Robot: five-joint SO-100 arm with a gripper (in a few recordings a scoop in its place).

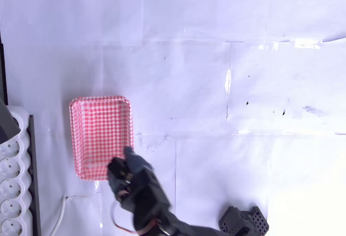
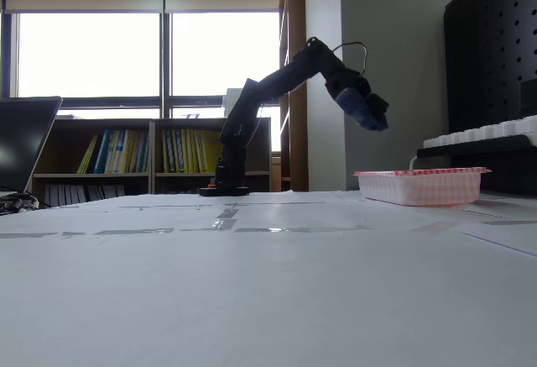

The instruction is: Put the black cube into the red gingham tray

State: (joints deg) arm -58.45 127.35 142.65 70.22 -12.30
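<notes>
The red gingham tray (image 1: 101, 136) lies at the left of the white table in the overhead view, and nothing shows inside it. In the fixed view the tray (image 2: 419, 186) sits at the right. My gripper (image 1: 125, 160) hangs blurred over the tray's lower right corner, with blue fingers. A dark block at the fingers looks like the black cube (image 1: 115, 168), and the gripper seems shut on it. From the side, the gripper (image 2: 375, 117) is raised well above the table, just left of the tray and pointing down towards it.
A white power strip stands at the left edge, next to the gingham tray. The arm's base (image 1: 243, 222) is at the bottom. White paper sheets cover the table, and a white cable (image 1: 59, 217) runs near the lower left.
</notes>
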